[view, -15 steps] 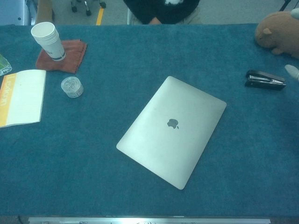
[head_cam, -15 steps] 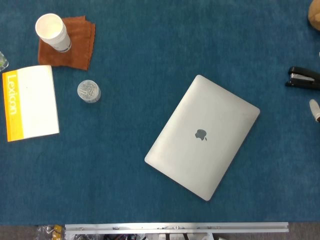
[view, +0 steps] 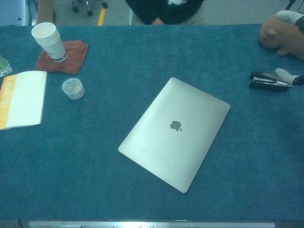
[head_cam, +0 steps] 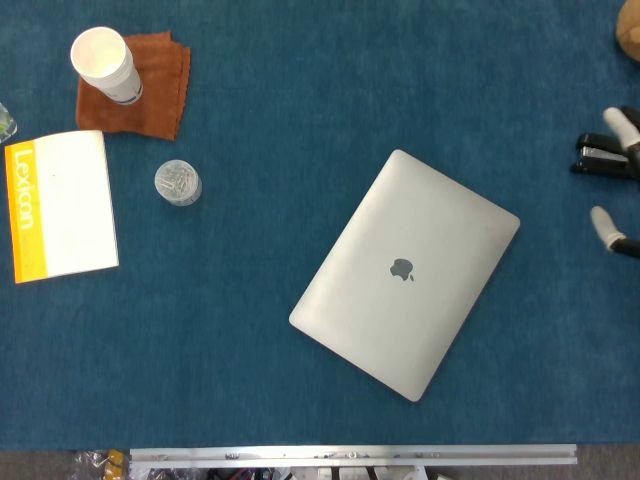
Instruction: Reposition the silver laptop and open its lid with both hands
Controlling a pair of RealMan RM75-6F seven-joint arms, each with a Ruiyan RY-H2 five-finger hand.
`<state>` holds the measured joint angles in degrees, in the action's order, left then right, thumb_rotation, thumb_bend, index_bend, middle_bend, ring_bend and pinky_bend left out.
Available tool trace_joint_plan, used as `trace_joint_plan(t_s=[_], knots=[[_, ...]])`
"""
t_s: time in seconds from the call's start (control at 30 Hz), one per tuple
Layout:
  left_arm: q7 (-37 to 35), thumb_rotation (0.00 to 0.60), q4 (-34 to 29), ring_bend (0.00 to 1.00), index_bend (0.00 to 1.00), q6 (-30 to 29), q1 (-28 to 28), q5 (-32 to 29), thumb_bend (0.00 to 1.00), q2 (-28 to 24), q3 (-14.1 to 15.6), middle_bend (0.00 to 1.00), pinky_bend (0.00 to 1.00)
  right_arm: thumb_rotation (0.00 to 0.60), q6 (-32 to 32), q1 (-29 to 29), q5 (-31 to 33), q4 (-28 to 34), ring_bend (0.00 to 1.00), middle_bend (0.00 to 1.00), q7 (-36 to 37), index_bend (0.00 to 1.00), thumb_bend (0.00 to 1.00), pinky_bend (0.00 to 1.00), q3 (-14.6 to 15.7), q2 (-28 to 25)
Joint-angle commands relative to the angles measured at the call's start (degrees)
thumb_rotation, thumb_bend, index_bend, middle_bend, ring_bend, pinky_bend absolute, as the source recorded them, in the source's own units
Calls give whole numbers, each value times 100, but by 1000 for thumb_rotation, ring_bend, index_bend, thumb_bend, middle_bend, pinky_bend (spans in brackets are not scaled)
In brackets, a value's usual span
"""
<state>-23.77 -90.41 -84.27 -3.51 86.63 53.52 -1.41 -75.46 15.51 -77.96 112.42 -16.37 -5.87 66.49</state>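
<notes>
1. Only pale fingertips of the right hand (head_cam: pixel 618 180) show at the right edge of the head view, apart from each other, holding nothing visible; how far the hand is open cannot be told.
2. The fingertips lie above and just beside a black stapler (head_cam: pixel 606 156).
3. The left hand is not in either view.
4. The laptop (head_cam: pixel 405 272) lies shut and flat on the blue table (head_cam: pixel 300 120), right of centre, well apart from the hand.
5. Its long axis runs diagonally, from lower left up to upper right.
6. At far left stand a paper cup (head_cam: pixel 104 63) on a brown cloth (head_cam: pixel 160 85), a small clear tub (head_cam: pixel 177 182) and a booklet (head_cam: pixel 60 205).
7. Only the chest view shows most of the brown plush toy (view: pixel 282 35) behind the stapler.
</notes>
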Motion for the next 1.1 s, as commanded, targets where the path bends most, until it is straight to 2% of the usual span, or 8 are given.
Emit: trace_joint_plan(t_s=[0.03, 0.2, 0.43, 0.87, 1.1], knots=[[40, 600, -31, 17, 128, -6, -25, 37, 383, -59, -11, 96, 69, 600, 297, 214, -224, 100, 37, 50, -54, 0, 229, 103, 48, 11], [5, 600, -83, 17, 128, 8, -42, 36, 383, -124, -20, 96, 69, 600, 904, 556, -410, 196, 37, 50, -169, 0, 117, 103, 179, 108], [-85, 600, -65, 17, 128, -26, 7, 3, 384, -176, -5, 96, 69, 600, 1569, 943, -584, 68, 34, 50, -353, 0, 7, 103, 392, 575], [-108, 600, -36, 17, 128, -57, 97, -50, 384, -241, 34, 93, 69, 600, 2129, 1217, -850, -342, 19, 44, -706, 0, 0, 103, 865, 1354], [-144, 600, 15, 17, 128, -76, 137, -57, 384, -222, 51, 93, 69, 600, 2334, 1269, -877, -595, 15, 40, -868, 0, 0, 103, 1105, 1592]])
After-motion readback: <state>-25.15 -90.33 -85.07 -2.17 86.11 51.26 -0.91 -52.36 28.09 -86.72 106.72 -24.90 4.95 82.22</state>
